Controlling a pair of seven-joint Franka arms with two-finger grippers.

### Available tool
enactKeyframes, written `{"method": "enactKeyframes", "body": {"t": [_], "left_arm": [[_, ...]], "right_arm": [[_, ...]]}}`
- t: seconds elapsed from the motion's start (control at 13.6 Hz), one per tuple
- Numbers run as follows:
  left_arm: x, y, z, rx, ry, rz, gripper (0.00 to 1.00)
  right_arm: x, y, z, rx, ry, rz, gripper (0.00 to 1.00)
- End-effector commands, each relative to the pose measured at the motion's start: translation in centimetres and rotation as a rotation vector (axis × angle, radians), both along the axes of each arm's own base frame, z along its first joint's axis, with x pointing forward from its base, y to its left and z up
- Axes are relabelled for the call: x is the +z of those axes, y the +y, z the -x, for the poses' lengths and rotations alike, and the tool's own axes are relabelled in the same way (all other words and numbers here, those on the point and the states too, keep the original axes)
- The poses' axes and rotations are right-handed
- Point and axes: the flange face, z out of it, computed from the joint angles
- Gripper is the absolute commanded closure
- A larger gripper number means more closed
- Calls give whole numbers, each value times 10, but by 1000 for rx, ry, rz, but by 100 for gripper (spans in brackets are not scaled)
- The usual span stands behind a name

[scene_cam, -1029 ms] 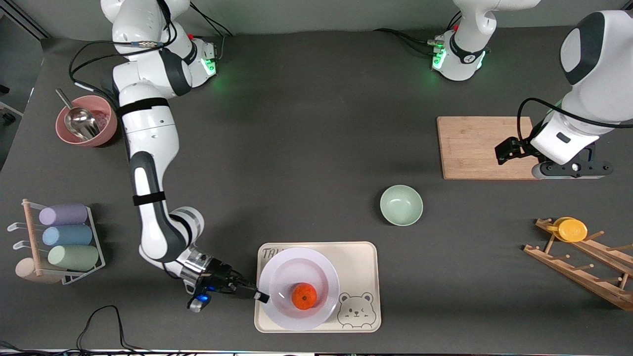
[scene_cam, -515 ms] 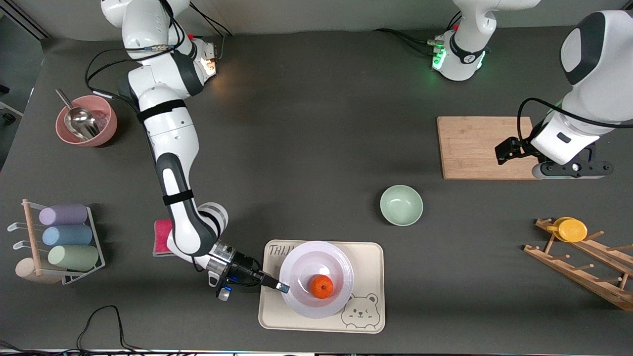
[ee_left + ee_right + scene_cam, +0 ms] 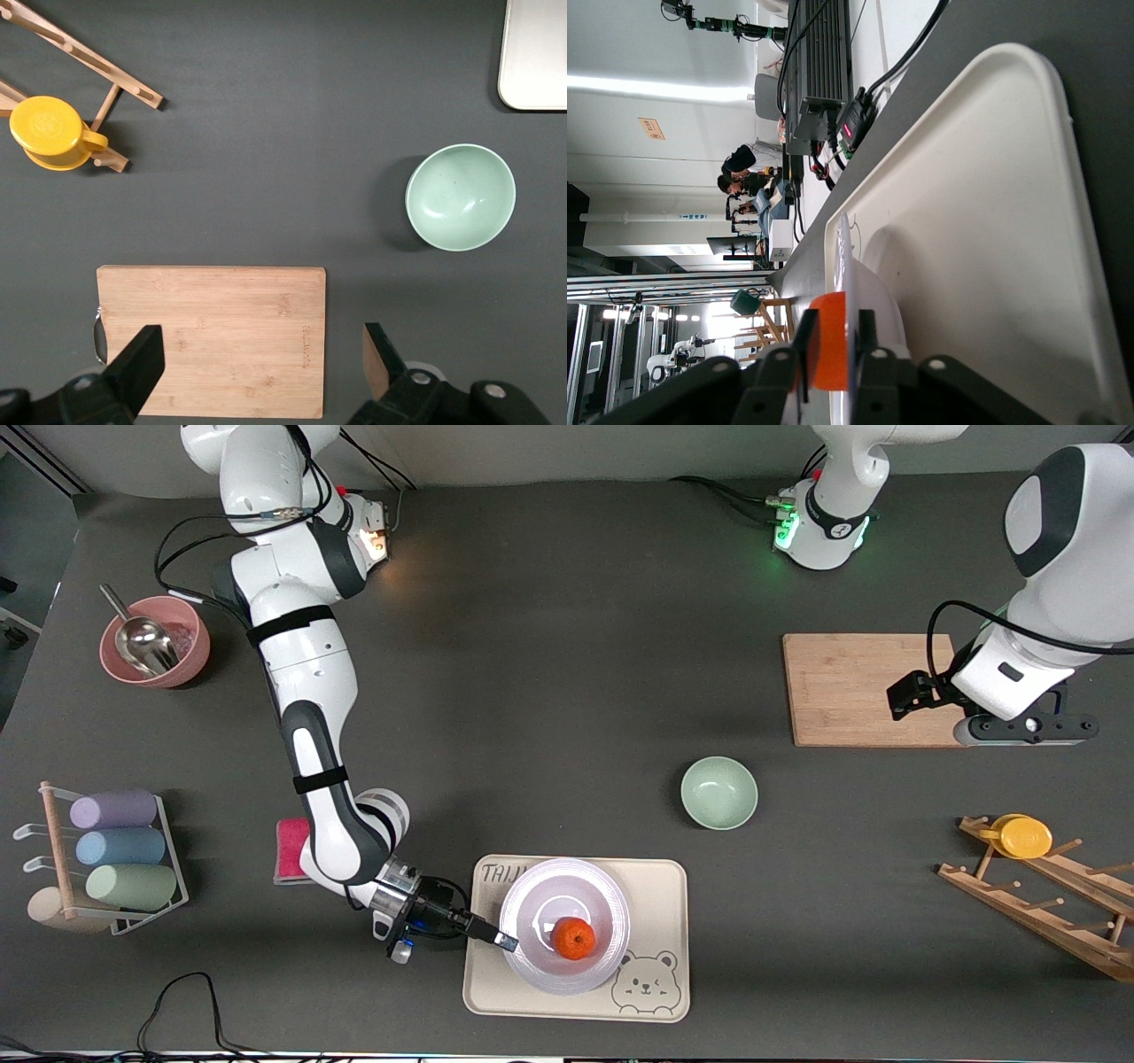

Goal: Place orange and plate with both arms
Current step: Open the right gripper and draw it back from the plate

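Orange point(image 3: 574, 938) on lavender plate point(image 3: 542, 886); upright

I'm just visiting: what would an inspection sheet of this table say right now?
Surface: dark grey table.
Job's things: orange in the plate, plate on the bear tray.
Clutter: green bowl, cutting board, pink bowl with scoop, cup rack, wooden rack with yellow cup.
Grippers: right gripper at the plate's rim; left gripper open over the cutting board, waiting.
Cables: black cable at the table's near edge.
Surroundings: people and desks in the right wrist view.
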Motion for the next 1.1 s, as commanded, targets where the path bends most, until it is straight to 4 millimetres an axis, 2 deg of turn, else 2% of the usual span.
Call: {"method": "enactKeyframes", "body": {"t": [0.0,0.37,0.51,0.59,0.81,0.88,1.03], "left_arm": [[5,2,4,-14,-6,12,0],[5,2,3,-14,-7,13,0],[5,0,1,-13,-8,20,0],[5,0,1,-11,-5,23,0],[6,0,1,-10,-8,25,0],[6,-1,1,-12,-8,25,0],[6,-1,1,-13,-8,24,0]], "right_arm": [[7,-2,-6,-10,-28,4,0],[14,-7,-9,-13,-36,8,0],[26,-17,-16,-23,-50,10,0],[39,-32,-23,-40,-63,13,0],[91,-41,-34,16,-116,130,0],[109,-43,-36,44,-131,188,0],[140,-60,-32,87,-136,325,0]]}}
